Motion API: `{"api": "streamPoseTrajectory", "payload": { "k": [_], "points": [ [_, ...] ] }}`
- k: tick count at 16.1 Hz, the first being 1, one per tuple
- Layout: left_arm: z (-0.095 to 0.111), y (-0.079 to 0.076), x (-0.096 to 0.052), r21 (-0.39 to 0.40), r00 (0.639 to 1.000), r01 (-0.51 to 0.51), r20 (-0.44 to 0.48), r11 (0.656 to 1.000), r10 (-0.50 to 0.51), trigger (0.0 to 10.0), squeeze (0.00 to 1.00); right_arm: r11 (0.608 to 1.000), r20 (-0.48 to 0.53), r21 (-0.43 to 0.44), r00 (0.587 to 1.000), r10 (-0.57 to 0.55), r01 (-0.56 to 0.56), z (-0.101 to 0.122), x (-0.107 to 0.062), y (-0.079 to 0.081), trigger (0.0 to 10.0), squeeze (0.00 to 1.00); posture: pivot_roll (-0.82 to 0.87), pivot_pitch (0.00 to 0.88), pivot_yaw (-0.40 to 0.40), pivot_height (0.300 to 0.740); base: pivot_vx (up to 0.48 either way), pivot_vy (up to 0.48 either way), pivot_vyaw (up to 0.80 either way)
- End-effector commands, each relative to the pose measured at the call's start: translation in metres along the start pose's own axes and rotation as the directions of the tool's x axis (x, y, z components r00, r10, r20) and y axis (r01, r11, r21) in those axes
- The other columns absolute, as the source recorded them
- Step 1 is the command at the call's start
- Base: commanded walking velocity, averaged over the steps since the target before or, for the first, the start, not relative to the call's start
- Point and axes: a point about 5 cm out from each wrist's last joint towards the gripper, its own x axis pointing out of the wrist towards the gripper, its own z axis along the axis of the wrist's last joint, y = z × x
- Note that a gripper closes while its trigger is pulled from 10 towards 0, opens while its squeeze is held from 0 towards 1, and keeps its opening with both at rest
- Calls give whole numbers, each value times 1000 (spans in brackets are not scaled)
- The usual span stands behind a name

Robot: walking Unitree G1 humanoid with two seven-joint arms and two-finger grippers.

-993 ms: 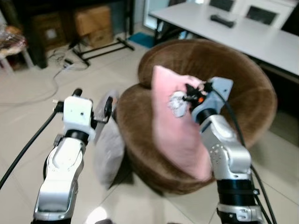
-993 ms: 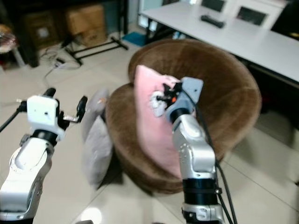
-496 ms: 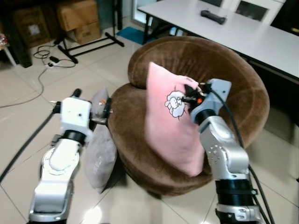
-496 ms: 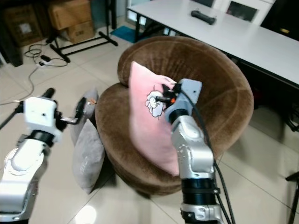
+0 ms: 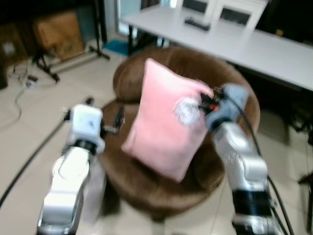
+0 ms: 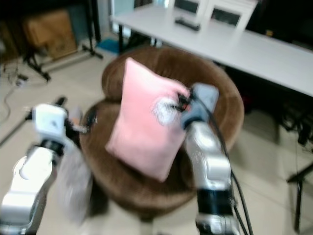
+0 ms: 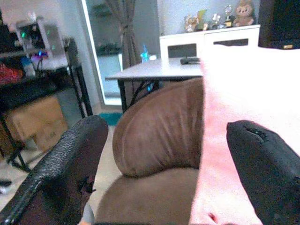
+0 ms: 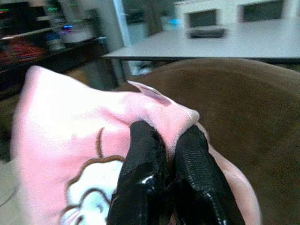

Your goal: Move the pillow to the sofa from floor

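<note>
Fingers [image 8: 140,159] of the right gripper [image 8: 164,154] pinch a fold at the pink pillow's [image 5: 166,127] upper corner, holding it above the brown sofa [image 5: 230,88] seat. Pillow hangs tilted, its long axis running diagonally, top corner toward the backrest. The left gripper [image 7: 164,154] has its fingers spread wide, holding nothing, beside the pillow's edge.

We find no legible text, label, brand, number or sign in any view; pink pillow [image 5: 168,125] carries white cartoon print [image 8: 93,197] with brown outline, no lettering readable on it; cardboard box [image 5: 57,34] too blurred for us to make out any marking
</note>
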Motion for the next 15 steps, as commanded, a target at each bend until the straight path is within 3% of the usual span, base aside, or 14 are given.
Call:
{"api": "streamPoseTrajectory", "payload": {
  "k": [1, 6, 13, 15],
  "points": [
    [0, 4, 0, 9, 1000, 1, -7, 1000, -1, 10000, 0, 999, 82, 1, 996, 38, -38, 16, 2, 12, 10000, 0, 58, 0, -70, 740, 300, 0, 0],
    [-2, 2, 7, 28, 997, 73, -19, 997, -72, 10000, 0, 1000, 97, -14, 995, 2, 0, 15, -7, 6, 10000, 0, 27, 0, 3, 740, 301, 0, 0],
    [-2, 3, 5, 48, 996, 85, -28, 995, -84, 10000, 0, 975, 63, -47, 974, 218, -216, 15, -4, 39, 10000, 0, 37, 0, 17, 740, 241, 0, 0],
    [-5, 1, 1, 51, 996, 75, -41, 996, -73, 10000, 0, 961, 37, -61, 961, 273, -270, 15, -3, 47, 10000, 0, 55, 0, -25, 740, 0, 0, 0]
  ]
}}
